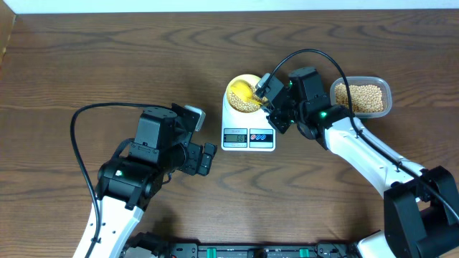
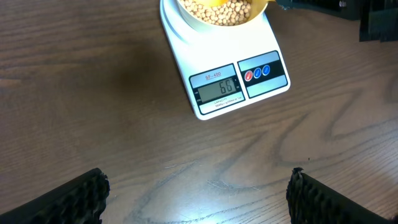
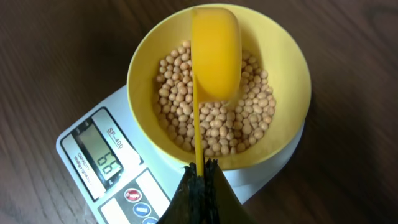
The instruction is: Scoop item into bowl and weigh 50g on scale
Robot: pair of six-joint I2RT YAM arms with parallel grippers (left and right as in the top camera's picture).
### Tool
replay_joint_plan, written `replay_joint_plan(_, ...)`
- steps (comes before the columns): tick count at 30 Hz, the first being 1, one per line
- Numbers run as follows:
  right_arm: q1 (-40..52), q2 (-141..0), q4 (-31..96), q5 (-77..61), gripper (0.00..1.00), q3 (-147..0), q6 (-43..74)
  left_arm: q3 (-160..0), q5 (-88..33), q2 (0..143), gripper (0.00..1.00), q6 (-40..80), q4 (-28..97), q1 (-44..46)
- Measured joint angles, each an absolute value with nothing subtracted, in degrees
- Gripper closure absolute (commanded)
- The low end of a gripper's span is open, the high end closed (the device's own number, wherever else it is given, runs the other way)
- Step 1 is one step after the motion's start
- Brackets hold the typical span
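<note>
Beans (image 3: 239, 127) are seen as a loose tan layer in the pale-yellow bowl (image 3: 142, 71), which is set on the white scale (image 2: 186, 37) near the middle of the wooden table (image 1: 72, 57).

Far left: the left gripper (image 2: 196, 199) is held high over bare wood, just in front of and left of the scale. Its fingers (image 2: 81, 193) are spread wide apart, with nothing between them.

Centre: the scale is placed with its front edge toward the robot. A reading of 66 is shown on the grey display (image 2: 216, 88), and three round buttons (image 2: 257, 72), one red and two blue, are seen beside it.

Right of centre: the right gripper (image 3: 200, 177) is clamped on the thin handle of a yellow scoop (image 3: 216, 56). The scoop's cup is held over the beans inside the bowl, outer side up. Contact with the beans cannot be told.

Far right: a clear plastic container (image 1: 387, 89) is set well apart from the scale, and more beans are held in it.
</note>
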State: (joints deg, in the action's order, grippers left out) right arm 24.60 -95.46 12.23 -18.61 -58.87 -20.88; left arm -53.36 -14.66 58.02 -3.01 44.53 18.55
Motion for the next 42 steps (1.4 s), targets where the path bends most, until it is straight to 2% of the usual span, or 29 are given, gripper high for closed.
replay_joint_plan(17,24.1,-95.5,15.7,-19.8,0.99,-58.9,-21.3,-53.4,-14.7,58.0,0.07,-3.0,44.5,18.5)
replay_joint_plan(34,15.5,-95.4,16.1,-32.6,0.99,-58.9,-14.4,-53.4,-14.7,58.0,0.07,-3.0,44.5,18.5)
replay_joint_plan(42,16.6,-95.4,15.3,-27.4,0.99,-58.9,-17.5,-53.4,-14.7,58.0,0.07,-3.0,44.5,18.5)
